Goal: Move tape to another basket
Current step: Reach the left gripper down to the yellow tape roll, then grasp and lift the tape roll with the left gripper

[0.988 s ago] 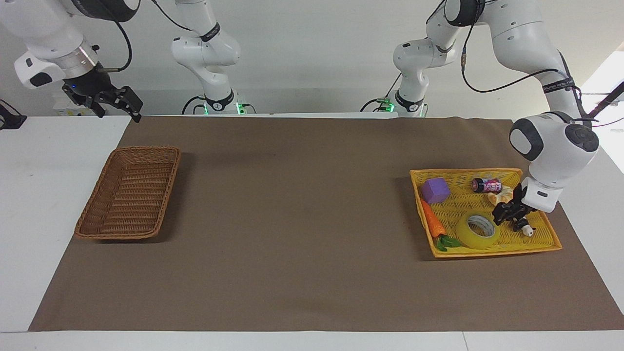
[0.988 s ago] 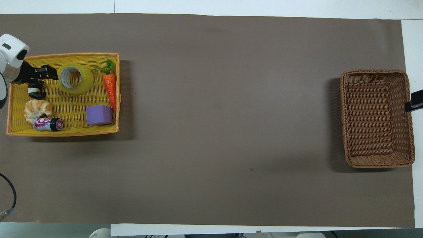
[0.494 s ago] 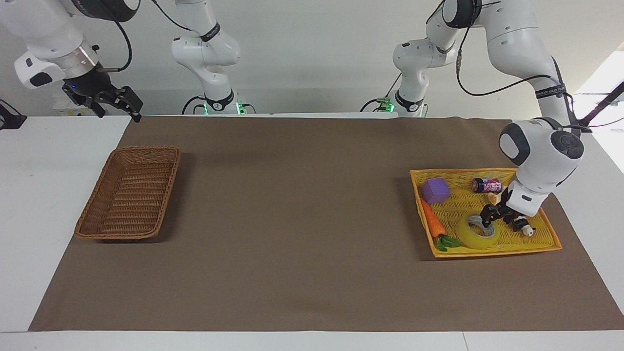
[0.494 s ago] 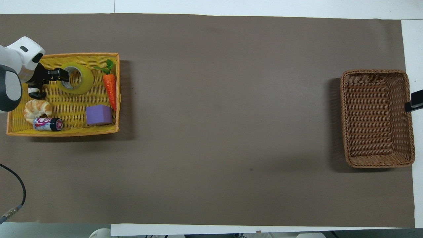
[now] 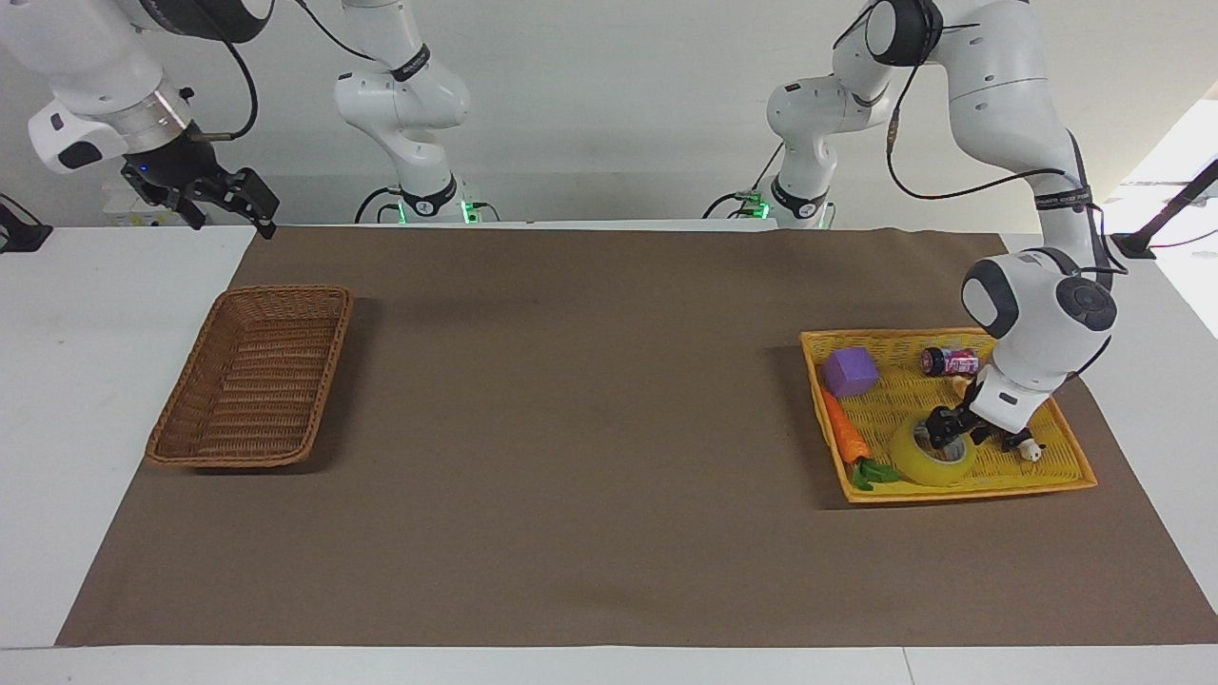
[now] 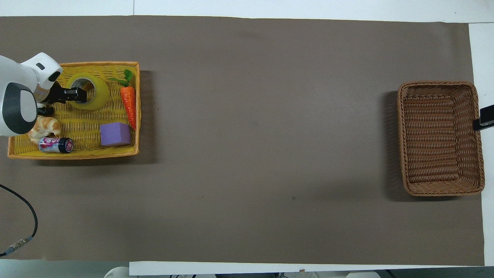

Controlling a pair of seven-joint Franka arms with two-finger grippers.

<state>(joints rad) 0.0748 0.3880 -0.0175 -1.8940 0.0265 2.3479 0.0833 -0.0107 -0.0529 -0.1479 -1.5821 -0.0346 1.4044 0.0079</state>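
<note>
A brown mat [image 5: 571, 428] was spread over the table, and two containers were set well apart on it. The empty wicker basket [image 5: 249, 379] was placed toward the right arm's end; the yellow tray [image 5: 1056, 468] was placed toward the left arm's end. In the tray a purple block [image 5: 850, 371], a toy carrot [image 5: 845, 430], a small can [image 5: 950, 362], a croissant [image 6: 43, 127] and a small black-and-white figure [image 5: 1026, 445] were seen beside the tape [image 5: 931, 459].

The tape was laid flat, core upward, in the part of the tray farther from the robots, just beside the carrot's leaves. The left gripper [image 5: 946, 430] was lowered onto it, one finger apparently reaching into the core and the other at the outer wall; whether the wall was already pinched could not be told. The right gripper [image 5: 228, 198] was held waiting in the air near the table's edge at the basket's end, its fingers parted and nothing held.

The roll was judged light and fairly stiff, with a smooth, slippery outer film. The ring wall, clamped between core and outside, was judged the soundest hold, since the full width looked too broad for the fingers. A firm squeeze was thought tolerable, as little risk of crushing was expected
</note>
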